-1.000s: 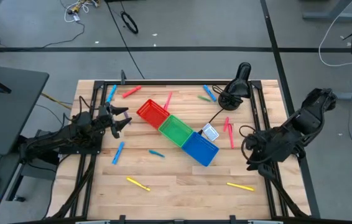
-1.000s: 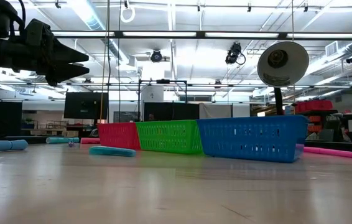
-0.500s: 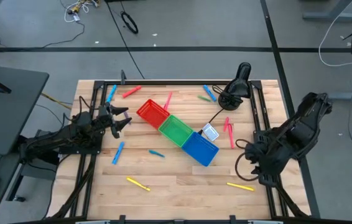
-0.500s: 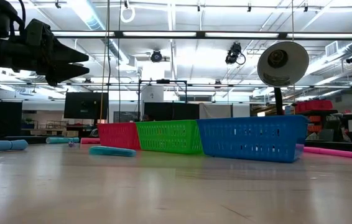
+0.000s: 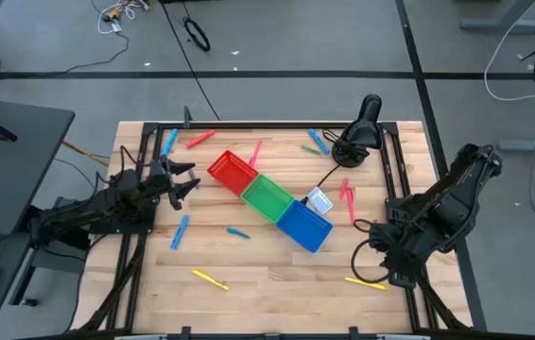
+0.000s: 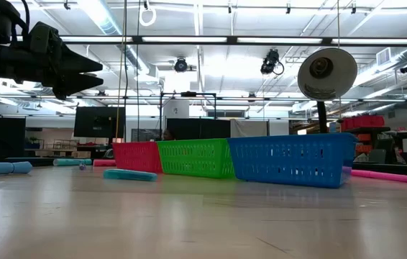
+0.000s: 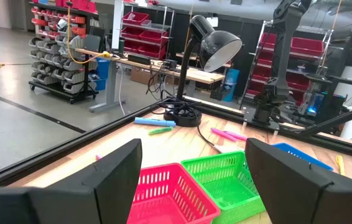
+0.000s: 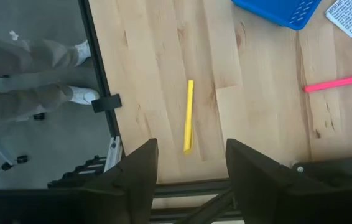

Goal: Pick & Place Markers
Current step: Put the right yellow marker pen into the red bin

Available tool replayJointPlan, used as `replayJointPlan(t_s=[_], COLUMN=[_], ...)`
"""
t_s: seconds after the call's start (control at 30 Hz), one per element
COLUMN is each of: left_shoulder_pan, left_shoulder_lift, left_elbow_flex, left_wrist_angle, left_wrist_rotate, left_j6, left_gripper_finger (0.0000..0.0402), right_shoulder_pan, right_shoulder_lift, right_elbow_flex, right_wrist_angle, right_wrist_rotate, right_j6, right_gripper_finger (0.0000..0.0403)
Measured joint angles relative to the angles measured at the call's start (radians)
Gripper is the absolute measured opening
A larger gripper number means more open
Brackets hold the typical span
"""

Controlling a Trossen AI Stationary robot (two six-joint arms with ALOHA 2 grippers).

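Right gripper jaws apart and empty above the yellow marker, marker's long axis running straight out from the gap, just inside the table edge, bare wood around, blue bin beyond, contents unseen, left gripper spread, red bin and green bin ahead, empty.

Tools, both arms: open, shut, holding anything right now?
Left tool: open, empty, near the red bin.
Right tool: open, empty, above the yellow marker.
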Motion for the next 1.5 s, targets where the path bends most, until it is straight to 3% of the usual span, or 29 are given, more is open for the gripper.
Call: replayJointPlan(t_s=[0.4, 0.87, 1.03, 1.5], left_shoulder_pan=[0.0, 0.0, 0.0, 0.0], left_shoulder_lift=[0.0, 0.0, 0.0, 0.0], left_elbow_flex=[0.0, 0.0, 0.0, 0.0], left_wrist_angle=[0.0, 0.0, 0.0, 0.0], left_wrist_rotate=[0.0, 0.0, 0.0, 0.0], left_j6=[0.0, 0.0, 0.0, 0.0], left_gripper_finger=[0.0291, 0.0291, 0.0291, 0.0291], right_shoulder_pan=[0.0, 0.029, 0.038, 0.04], right_shoulder_lift=[0.009, 0.171, 0.172, 0.172], right_elbow_flex=[-0.002, -0.005, -0.057, -0.198], right_wrist_angle=[-0.007, 0.017, 0.105, 0.137], right_wrist_rotate=[0.009, 0.062, 0.061, 0.042], right_j6=[0.047, 0.046, 0.08, 0.119], right_gripper_finger=[0.0192, 0.0192, 0.0192, 0.0192])
